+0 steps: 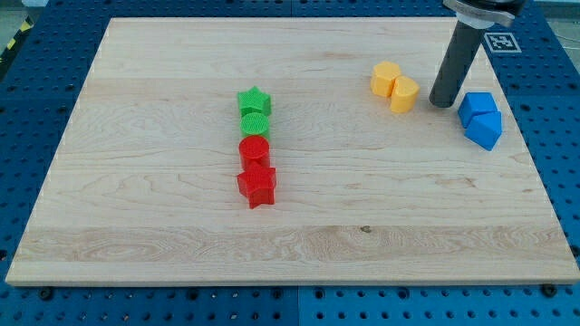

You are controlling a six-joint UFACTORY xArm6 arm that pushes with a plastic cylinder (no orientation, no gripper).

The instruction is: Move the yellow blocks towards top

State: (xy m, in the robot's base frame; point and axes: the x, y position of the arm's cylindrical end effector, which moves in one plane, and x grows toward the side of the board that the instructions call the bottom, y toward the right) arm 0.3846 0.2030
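Two yellow blocks touch each other at the view's upper right: a yellow hexagon-like block (385, 79) and a yellow block (404, 94) just right and below it. My tip (443, 101) rests on the board right of the yellow pair, a small gap from the lower yellow block, and left of the blue blocks.
Two blue blocks (480, 119) sit touching at the right of my tip. In the middle stands a column: green star (255, 100), green cylinder (256, 124), red cylinder (255, 149), red star (257, 185). The wooden board (136, 226) lies on a blue perforated table.
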